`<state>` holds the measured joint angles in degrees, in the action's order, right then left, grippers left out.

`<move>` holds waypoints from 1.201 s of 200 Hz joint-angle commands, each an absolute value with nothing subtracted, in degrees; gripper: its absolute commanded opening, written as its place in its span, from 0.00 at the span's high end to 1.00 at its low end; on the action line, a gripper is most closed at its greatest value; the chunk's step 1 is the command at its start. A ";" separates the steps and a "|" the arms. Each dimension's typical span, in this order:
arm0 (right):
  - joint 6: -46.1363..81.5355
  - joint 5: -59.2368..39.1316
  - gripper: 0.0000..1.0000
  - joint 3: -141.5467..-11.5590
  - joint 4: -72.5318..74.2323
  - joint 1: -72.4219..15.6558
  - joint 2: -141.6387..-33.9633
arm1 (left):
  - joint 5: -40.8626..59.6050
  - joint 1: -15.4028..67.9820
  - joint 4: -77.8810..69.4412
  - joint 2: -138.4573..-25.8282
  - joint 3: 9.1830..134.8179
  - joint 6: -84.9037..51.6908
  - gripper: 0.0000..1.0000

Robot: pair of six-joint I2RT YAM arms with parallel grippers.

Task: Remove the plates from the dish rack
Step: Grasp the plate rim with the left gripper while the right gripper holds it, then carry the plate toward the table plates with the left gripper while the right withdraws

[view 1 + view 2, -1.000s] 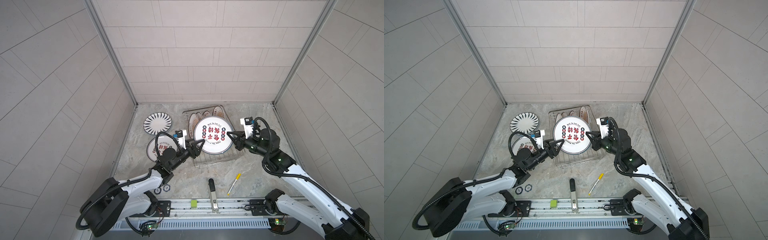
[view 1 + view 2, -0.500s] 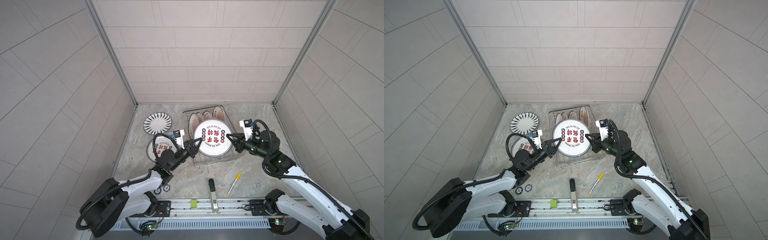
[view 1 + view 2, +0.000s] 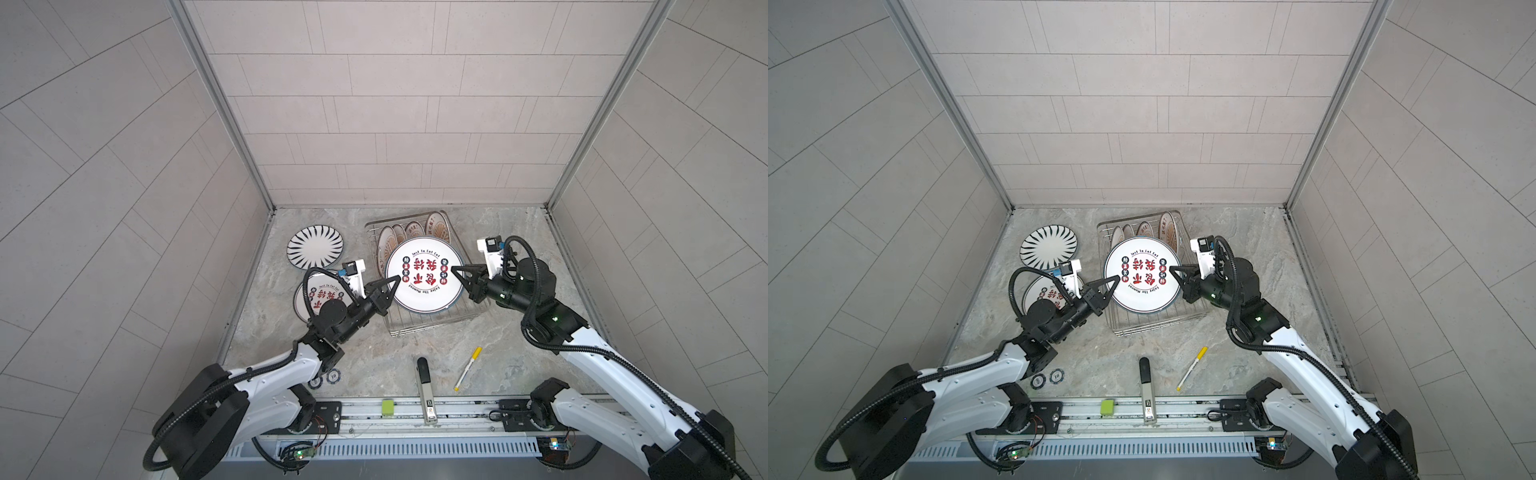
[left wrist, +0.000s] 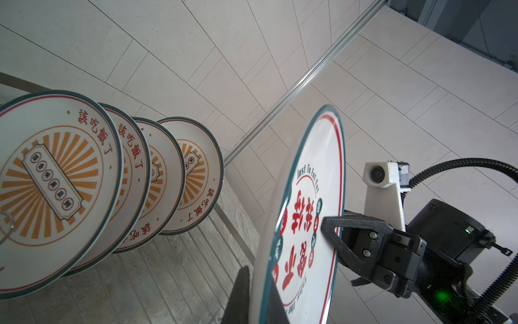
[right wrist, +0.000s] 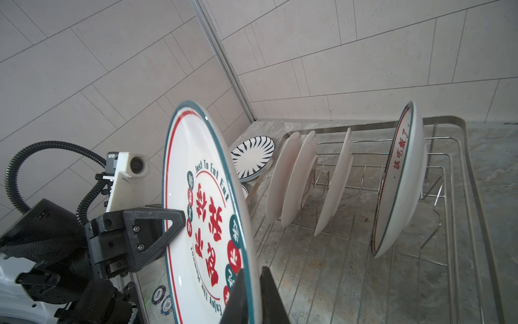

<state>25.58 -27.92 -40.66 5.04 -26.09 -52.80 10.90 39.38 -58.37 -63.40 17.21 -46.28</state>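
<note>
A large white plate [image 3: 424, 274] [image 3: 1142, 276] with red characters hangs face up over the dish rack [image 3: 436, 328] [image 3: 1154, 326], held by both arms. My left gripper [image 3: 397, 279] [image 4: 259, 283] is shut on its left rim. My right gripper [image 3: 454, 270] [image 5: 252, 273] is shut on the opposite rim. Several sunburst plates [image 3: 409, 230] [image 4: 56, 182] stand upright between the prongs at the rack's far end. Left of the rack, a black-striped plate [image 3: 315, 247] lies flat on the table. A second red-character plate [image 3: 320, 291] lies partly under my left arm.
A yellow-capped marker [image 3: 467, 368] and a black-and-grey tool [image 3: 424, 386] lie near the front edge. Two poker chips [image 3: 326, 378] sit under my left arm. A green block [image 3: 387, 406] rests on the front rail. Tiled walls close in on three sides.
My left gripper has reached up to the plate's left rim and closed on it. The right gripper has stayed on the right rim, and the plate has barely moved.
</note>
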 commanded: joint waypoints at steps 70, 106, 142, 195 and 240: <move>21.93 -17.88 0.17 -43.70 0.25 -27.84 -54.61 | 8.09 38.16 -52.43 -57.14 17.76 -45.53 1.00; 21.21 -14.08 0.09 -43.77 -0.86 -29.19 -54.90 | 8.30 35.30 -46.64 -52.91 17.97 -46.15 1.00; 20.31 -8.53 0.08 -43.42 -1.05 -31.08 -54.59 | 9.25 31.05 -45.89 -50.22 15.64 -48.73 1.00; 18.85 -4.26 0.08 -44.88 0.07 -37.10 -57.14 | 4.79 24.36 -40.78 -44.87 12.27 -53.44 1.00; 16.79 -1.02 0.07 -46.72 1.84 -45.05 -60.92 | 0.66 22.42 -33.65 -38.14 11.35 -54.89 1.00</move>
<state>18.76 -4.64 -44.18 -0.23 -41.39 -59.46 3.42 23.24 -34.11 -41.12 11.53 -52.14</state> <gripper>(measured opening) 0.921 0.085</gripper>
